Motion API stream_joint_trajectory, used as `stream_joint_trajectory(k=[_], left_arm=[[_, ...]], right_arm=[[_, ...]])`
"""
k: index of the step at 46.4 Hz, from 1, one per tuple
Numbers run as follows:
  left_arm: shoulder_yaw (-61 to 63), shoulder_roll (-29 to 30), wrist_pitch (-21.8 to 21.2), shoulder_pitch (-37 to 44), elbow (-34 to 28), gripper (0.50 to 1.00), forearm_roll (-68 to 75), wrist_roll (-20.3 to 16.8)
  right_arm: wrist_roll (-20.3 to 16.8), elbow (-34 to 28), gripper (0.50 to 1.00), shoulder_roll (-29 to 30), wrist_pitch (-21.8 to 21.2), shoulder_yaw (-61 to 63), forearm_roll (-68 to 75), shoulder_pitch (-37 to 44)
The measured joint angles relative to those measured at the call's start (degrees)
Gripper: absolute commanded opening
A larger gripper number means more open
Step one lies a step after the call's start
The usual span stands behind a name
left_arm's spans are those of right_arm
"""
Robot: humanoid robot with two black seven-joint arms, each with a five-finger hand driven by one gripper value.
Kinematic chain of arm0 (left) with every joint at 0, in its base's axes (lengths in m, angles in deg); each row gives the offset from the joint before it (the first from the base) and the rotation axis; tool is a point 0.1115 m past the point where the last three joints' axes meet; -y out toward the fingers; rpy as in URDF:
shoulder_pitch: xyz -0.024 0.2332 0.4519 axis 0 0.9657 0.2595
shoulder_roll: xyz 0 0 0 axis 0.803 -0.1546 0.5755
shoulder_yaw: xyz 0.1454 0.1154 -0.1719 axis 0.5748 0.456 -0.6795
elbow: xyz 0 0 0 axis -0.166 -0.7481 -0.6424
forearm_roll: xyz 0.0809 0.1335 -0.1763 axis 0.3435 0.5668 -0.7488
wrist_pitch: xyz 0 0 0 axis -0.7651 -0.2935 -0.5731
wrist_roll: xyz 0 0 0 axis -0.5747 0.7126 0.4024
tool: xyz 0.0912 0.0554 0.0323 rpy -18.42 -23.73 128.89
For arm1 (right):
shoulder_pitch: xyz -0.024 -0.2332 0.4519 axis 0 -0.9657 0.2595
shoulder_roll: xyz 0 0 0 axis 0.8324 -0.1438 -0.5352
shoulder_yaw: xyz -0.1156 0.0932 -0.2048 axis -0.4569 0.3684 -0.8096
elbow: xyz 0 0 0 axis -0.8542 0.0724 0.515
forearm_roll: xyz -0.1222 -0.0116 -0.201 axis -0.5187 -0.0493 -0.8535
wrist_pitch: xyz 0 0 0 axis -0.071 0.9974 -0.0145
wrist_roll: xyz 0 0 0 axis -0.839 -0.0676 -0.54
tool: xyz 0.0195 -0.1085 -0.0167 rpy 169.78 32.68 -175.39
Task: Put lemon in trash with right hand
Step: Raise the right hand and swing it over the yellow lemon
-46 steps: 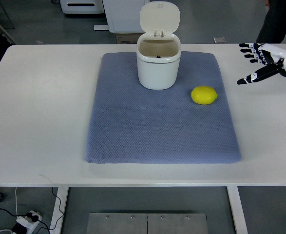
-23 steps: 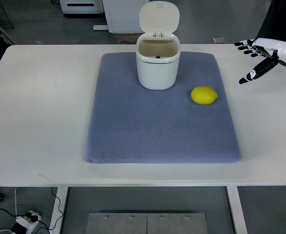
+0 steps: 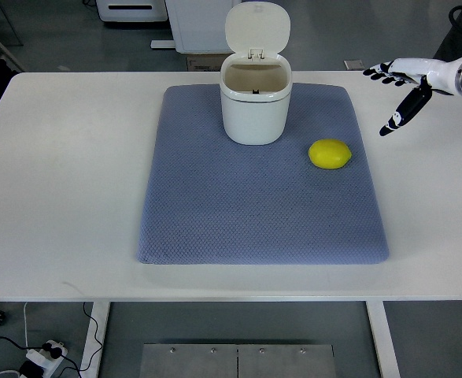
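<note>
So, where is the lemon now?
In the top view the lemon lies on the right part of the blue mat, to the lower right of the open bin, apart from it; the right hand is not touching it.

Right hand (image 3: 404,85), fingers spread

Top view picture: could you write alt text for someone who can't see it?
A yellow lemon lies on a blue-grey mat on a white table, just right of a small white trash bin whose lid stands open. The robot's right hand reaches in from the upper right, fingers spread and empty, well short of the lemon.
</note>
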Motion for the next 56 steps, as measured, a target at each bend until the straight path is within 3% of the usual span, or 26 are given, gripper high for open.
stream_joint_trajectory(k=[30, 41, 56], left_arm=[[0.0, 0.0, 0.0, 0.0, 0.0, 1.0, 0.0, 0.0], [0.0, 0.0, 0.0, 0.0, 0.0, 1.0, 0.0, 0.0], [0.0, 0.0, 0.0, 0.0, 0.0, 1.0, 0.0, 0.0]], right_arm=[[0.4, 0.4, 1.0, 0.3, 0.0, 0.5, 3.8, 1.9], [0.7, -0.1, 1.0, 0.9, -4.8, 0.4, 4.0, 3.4], [-2.5, -1.2, 1.0, 5.7, -4.3, -3.4, -2.6, 5.8]])
